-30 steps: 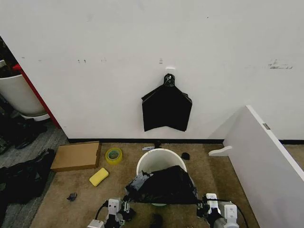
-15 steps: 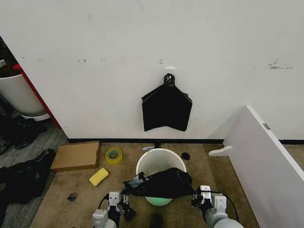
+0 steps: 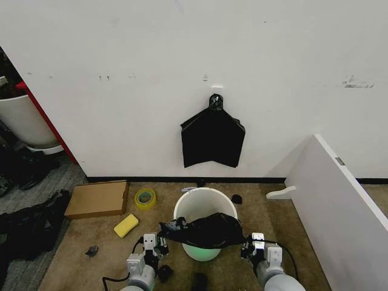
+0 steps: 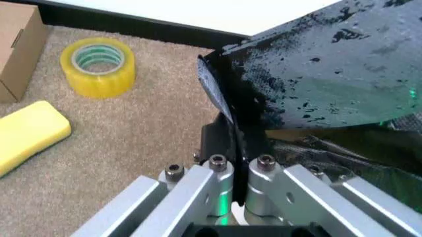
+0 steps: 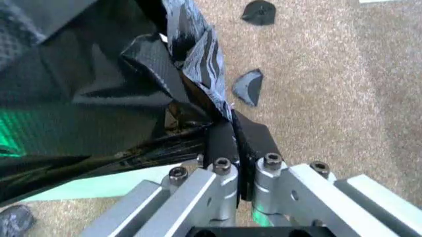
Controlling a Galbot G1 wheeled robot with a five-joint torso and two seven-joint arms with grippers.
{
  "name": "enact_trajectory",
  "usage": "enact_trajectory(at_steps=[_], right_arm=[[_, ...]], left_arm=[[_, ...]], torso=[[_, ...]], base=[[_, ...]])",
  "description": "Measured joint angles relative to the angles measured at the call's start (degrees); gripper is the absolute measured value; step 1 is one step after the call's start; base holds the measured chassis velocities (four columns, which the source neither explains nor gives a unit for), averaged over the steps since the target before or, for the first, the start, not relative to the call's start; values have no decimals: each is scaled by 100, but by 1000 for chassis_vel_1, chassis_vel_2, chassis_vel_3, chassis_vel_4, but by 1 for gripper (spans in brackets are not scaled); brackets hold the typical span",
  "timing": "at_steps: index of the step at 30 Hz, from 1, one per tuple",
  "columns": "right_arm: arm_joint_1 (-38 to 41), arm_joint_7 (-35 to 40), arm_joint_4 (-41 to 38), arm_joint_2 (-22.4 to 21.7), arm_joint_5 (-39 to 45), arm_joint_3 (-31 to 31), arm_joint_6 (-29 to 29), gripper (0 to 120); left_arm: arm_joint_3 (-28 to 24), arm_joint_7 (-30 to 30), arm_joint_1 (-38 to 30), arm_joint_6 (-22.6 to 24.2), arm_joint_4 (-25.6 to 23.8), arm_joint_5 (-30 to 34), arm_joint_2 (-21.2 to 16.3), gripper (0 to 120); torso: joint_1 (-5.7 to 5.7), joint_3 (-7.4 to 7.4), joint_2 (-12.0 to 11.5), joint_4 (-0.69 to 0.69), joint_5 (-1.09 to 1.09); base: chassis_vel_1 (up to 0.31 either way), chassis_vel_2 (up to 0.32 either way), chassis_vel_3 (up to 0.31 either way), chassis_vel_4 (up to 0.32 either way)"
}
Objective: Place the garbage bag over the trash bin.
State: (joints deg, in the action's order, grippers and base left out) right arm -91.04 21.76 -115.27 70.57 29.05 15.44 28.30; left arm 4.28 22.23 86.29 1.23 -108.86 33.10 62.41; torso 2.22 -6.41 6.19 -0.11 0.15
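Stretching between the two clamped jaws, the garbage bag point(image 3: 205, 230) has been carried forward and lowered — left gripper point(image 3: 159, 244) and right gripper point(image 3: 249, 247) each pinch an edge — now draped across the trash bin point(image 3: 204, 209) near rim; mouth not yet over it.
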Motion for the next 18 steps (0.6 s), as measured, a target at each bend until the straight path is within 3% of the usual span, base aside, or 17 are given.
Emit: enact_trajectory(at_steps=[4, 6, 18], right_arm=[[-139, -9, -81, -19, -26, -18, -4, 0], [-292, -126, -161, -57, -108, -13, -46, 2], [-951, -505, -415, -219, -683, 174, -634, 41]], left_arm=[[12, -3, 65, 19, -28, 0, -38, 0], [66, -11, 211, 83, -153, 21, -100, 7], [238, -114, 916, 236, -638, -97, -274, 46]], torso=[[0, 0, 0, -1, 0], [0, 0, 0, 0, 0], [-1, 1, 0, 0, 0]], base=[[0, 0, 0, 0], [0, 0, 0, 0], [0, 0, 0, 0]])
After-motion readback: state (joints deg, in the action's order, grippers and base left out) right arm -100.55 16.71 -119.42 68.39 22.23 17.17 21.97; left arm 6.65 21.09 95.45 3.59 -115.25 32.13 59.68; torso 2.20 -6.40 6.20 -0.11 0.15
